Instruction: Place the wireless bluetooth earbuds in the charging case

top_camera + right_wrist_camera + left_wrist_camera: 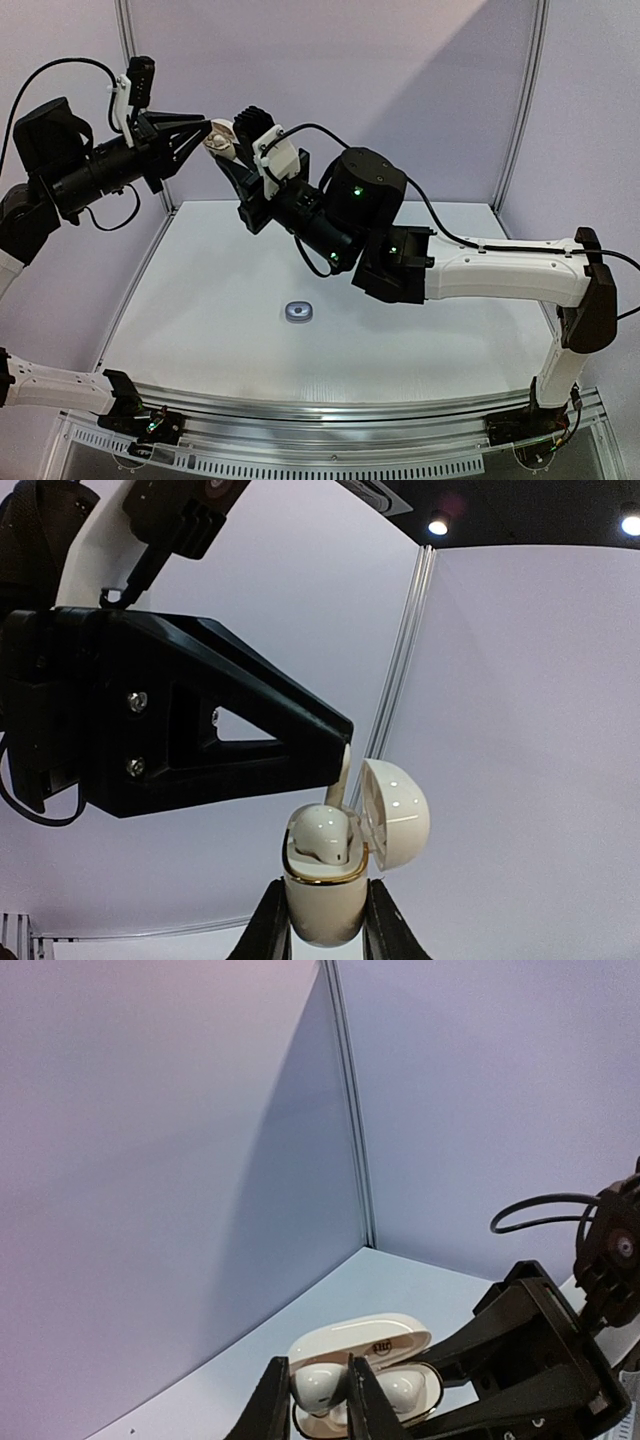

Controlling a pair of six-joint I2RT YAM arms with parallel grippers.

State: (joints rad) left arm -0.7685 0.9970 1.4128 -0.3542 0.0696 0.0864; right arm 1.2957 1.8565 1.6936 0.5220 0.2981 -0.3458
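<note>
The charging case [320, 905] is held up in the air, high above the worktop [200, 300], by the right tool [322, 925]. Its two fingers are clenched on the lower body of the case, one on each side. That grip keeps the case upright with its mouth up and its lid [395, 815] swung open to one side, likely so the wells stay open to the other arm. The left tool [318, 1400] comes in level from the far side of the case, and its tips meet directly above the open mouth. It is clenched on a white earbud [320, 1385], which sits at the lip of the case in the well farther from the right tool. The earbud looks to be going into that well rather than fully home, though the fingers hide how deep it sits. Just beside it in the case, on the other side of one black finger, a second white earbud [402, 1390] appears already seated. Working at this height, with both wrists turned toward each other, probably gives each camera a clear look at the case mouth. Far below the case a small grey oval thing [298, 312] lies alone on the worktop; I cannot tell whether it is another case. The lid carries a small dark mark on its inner face, too small to read, and a gold band rings the case rim; no brand is legible.
</note>
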